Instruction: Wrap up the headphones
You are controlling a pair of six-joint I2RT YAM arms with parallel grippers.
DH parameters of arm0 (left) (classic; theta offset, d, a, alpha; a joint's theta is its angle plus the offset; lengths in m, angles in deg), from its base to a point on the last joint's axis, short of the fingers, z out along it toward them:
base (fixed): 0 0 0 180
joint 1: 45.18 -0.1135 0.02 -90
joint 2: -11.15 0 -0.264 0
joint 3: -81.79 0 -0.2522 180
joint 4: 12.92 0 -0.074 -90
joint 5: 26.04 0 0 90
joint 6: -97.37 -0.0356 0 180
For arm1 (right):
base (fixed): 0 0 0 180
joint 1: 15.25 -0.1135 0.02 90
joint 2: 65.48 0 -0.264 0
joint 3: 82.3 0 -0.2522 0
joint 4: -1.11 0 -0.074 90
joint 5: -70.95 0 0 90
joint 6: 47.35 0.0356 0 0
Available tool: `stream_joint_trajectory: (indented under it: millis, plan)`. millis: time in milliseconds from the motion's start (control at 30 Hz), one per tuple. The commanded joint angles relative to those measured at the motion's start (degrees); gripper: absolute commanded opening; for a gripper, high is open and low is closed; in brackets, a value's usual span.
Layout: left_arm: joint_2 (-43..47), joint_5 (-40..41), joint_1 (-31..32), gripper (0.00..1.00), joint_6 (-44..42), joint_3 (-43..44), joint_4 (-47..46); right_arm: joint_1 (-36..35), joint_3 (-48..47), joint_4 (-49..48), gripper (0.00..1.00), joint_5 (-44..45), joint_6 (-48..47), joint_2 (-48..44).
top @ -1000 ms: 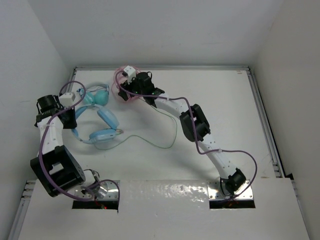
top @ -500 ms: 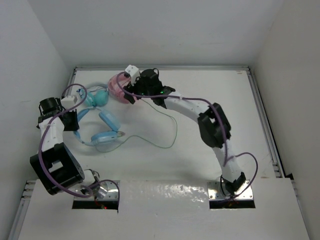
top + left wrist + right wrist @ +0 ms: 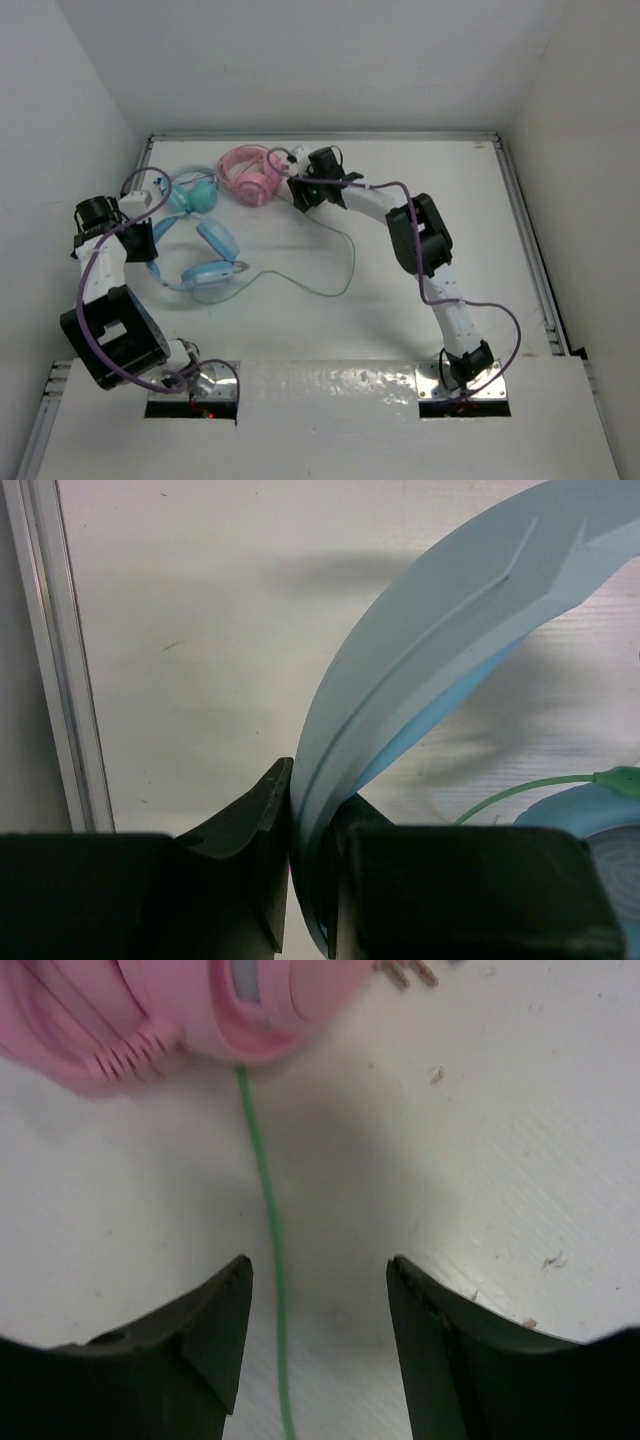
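At far left, left jaws clamp tight on headphones (image 3: 430, 650); right jaws part-open astride cable (image 3: 268, 1200), gripping nothing.

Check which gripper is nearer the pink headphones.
Right. The right gripper sits open just beside the pink headphones, straddling the green cable. The left gripper is farther off, shut on the light-blue headphones headband.

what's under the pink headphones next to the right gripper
The thin green cable runs between the jaws of the open right gripper and disappears under the edge of the pink headphones. Its end, and anything else beneath them, is covered.
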Motion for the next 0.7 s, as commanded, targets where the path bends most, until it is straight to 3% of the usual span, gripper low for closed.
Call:
stream_joint_trajectory:
  millis: [0,367,400,433,467,600,667]
  plan:
    - [1.8,-3.7,-1.0,0.0,0.3,1.0,-0.8,-1.3,-7.9,8.6,0.56,2.9,2.2,2.9]
    - [2.4,-4.2,-1.8,0.0,0.6,1.2,-2.5,-3.1,-6.6,15.9,0.43,4.7,0.1,2.2]
    - [2.4,-3.8,-1.8,0.0,0.7,1.5,-2.8,-3.9,-7.3,17.4,0.34,5.1,-0.3,2.5]
    - [2.3,-3.6,-1.8,0.04,0.0,1.8,-3.0,-4.2,-8.6,18.1,0.26,5.7,-0.7,2.9]
    - [1.4,-4.0,-1.5,0.11,-2.8,1.9,-2.9,-4.6,-9.0,18.8,0.0,6.4,-0.3,3.4]
    - [-1.8,2.9,-1.5,0.22,-3.7,1.5,-2.6,-3.8,-3.9,14.9,0.0,6.5,1.7,-0.1]
    - [-3.1,5.3,-1.5,0.33,-3.9,0.4,-2.7,-2.7,3.3,9.7,0.0,4.9,3.5,-3.0]
